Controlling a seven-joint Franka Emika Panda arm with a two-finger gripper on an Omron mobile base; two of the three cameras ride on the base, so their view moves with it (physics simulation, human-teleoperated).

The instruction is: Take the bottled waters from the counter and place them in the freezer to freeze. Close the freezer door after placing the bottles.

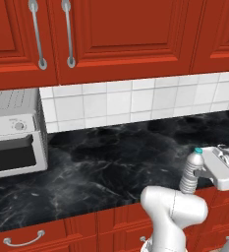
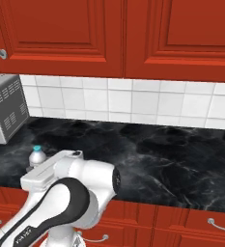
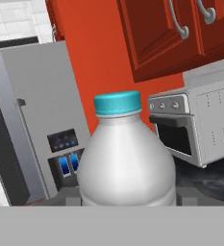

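My end effector (image 1: 200,172) is closed on the clear bottle (image 1: 191,172) with the teal cap (image 3: 118,103); grip sits on the body, below the shoulder. Bottle stands upright near the front edge of the table (image 1: 101,162), at my right side in the left base view; whether its base has left the marble I cannot tell. Hand view: bottle dead centre and close; behind it the grey freezer (image 3: 31,120) with its dark dispenser panel (image 3: 65,153); white toaster oven (image 3: 200,125) to one side.

Judgement: step in hand is carrying this bottle to the freezer. To do it well: keep the bottle vertical and the grip steady; lift clear of the table before swinging; turn slowly, since smooth plastic may slip; pass well apart from the toaster oven; approach the dispenser door's side.
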